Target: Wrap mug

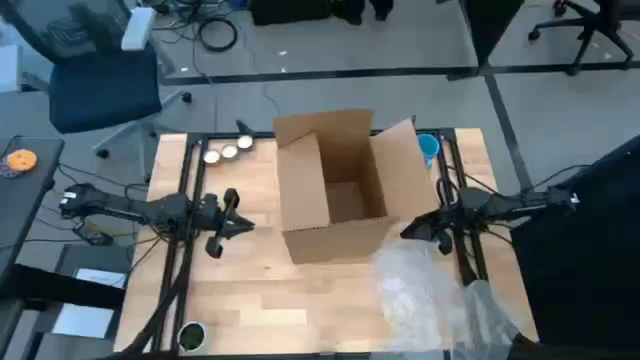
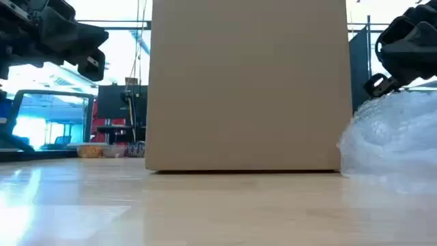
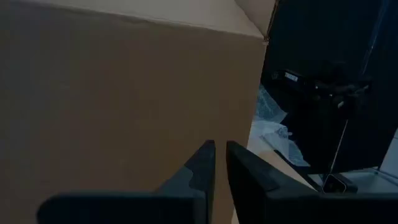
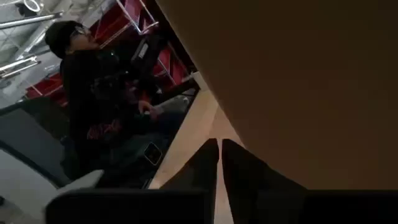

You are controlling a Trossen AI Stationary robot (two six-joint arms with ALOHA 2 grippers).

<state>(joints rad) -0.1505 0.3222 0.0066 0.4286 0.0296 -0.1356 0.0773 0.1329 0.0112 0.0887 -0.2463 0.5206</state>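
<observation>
We have a wooden table carrying an open cardboard box near its middle, flaps up, toward the far edge. Off the box's right front corner, a crumpled sheet of bubble wrap lies spread toward the table's near right corner. A blue cup, likely the mug, shows behind the box's right flap at the far edge. Our left gripper hangs beside the box's left wall, fingers pressed together and empty. Our right gripper sits at the box's right wall, just above the wrap, likewise closed on nothing. We judge the wrapping not yet begun: next we must reach the mug, open a gripper, and bring it onto the wrap.
</observation>
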